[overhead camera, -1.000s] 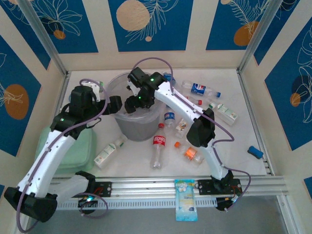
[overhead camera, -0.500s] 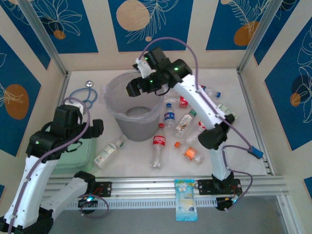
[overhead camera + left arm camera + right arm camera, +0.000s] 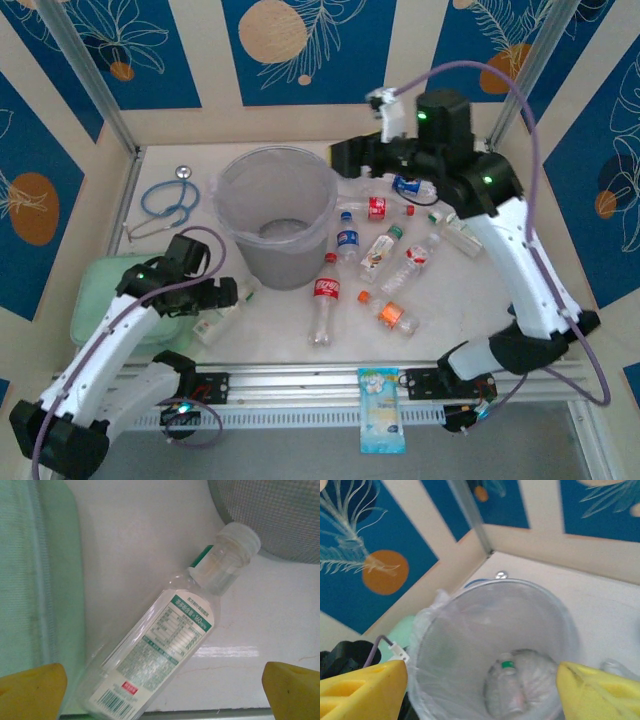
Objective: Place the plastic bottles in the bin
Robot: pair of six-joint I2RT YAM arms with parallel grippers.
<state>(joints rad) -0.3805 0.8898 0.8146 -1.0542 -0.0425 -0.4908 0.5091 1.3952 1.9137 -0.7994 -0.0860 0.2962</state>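
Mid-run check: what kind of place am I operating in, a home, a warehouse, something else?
Probably a staged robot-lab cell, not a real home: a white tabletop fenced by aluminium frame posts, printed blue-and-cream backdrop panels around it, and an aluminium mounting rail along the near edge.

The white surface (image 3: 480, 290) carries a round translucent grey-white plastic bin (image 3: 285, 262), a pale green flat pad (image 3: 100, 290) at its left, a blue stethoscope (image 3: 182, 173) behind the pad, and small clear plastic bottles (image 3: 322, 298) lying right of the bin.
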